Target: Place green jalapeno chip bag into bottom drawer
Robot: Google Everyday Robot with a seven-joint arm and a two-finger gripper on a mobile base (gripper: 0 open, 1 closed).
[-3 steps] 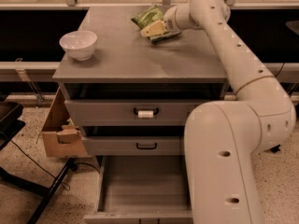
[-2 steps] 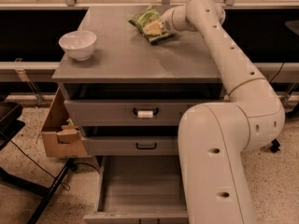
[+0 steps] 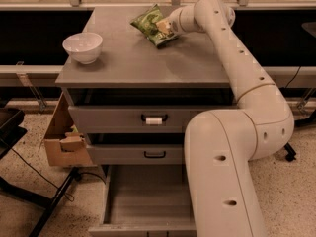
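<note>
The green jalapeno chip bag is at the back of the grey cabinet top, tilted with its left end raised. My gripper reaches in from the right and is shut on the bag's right end. The bottom drawer is pulled out at floor level, showing a plain flat grey inside with nothing in it. My arm's large white lower link covers the drawer's right part.
A white bowl stands at the front left of the cabinet top. The top drawer with a white-labelled handle and the middle drawer are shut. An open cardboard box sits against the cabinet's left side.
The gripper and the bag have shifted a little to the left and the bag's left end has tipped up. The bowl and drawers have not moved.
</note>
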